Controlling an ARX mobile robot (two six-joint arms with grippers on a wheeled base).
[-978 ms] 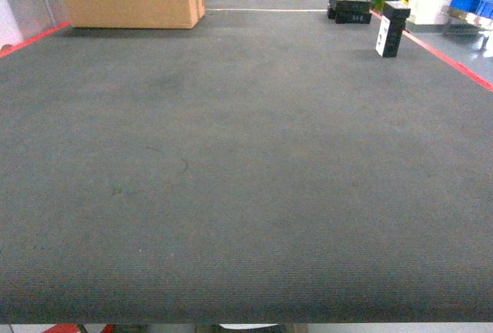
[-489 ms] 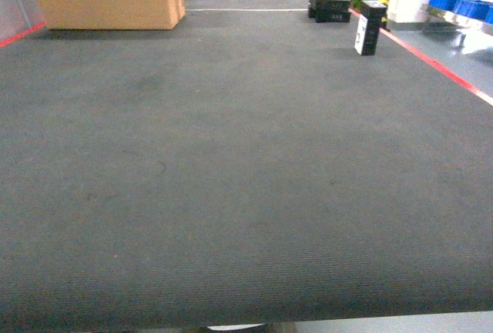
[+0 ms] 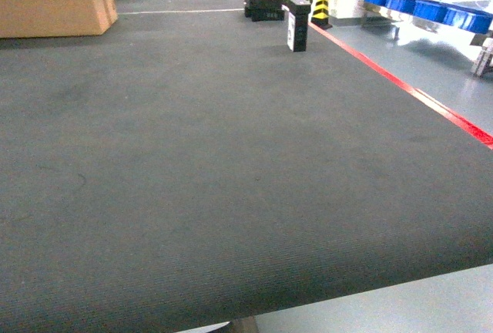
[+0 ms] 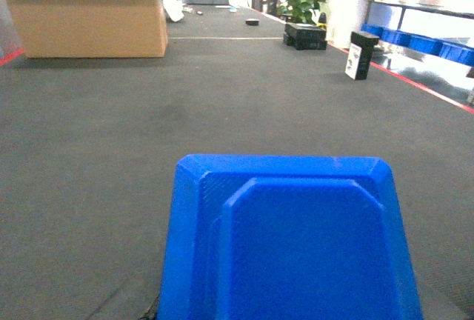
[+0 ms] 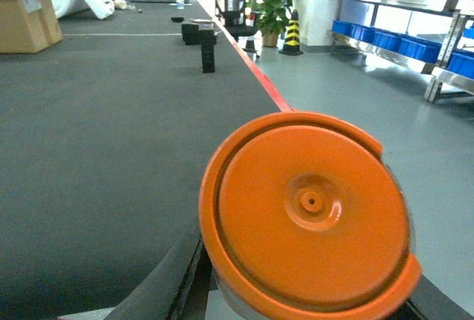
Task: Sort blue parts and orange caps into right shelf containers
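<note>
**Both pieces in hand, none sorted yet**

Our left gripper carries the blue part point(image 4: 285, 242), our right gripper the orange cap point(image 5: 307, 212); both sets of jaws are held part-open by their pieces. The shelf containers point(image 3: 427, 8) sit well ahead; delivery remains.

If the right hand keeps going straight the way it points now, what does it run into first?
Nothing close, as far as I can tell. The orange cap fills the right wrist view; beyond it lie the carpet edge, the red line and open grey floor. The blue shelf containers sit off to the right, though depth is uncertain.
</note>
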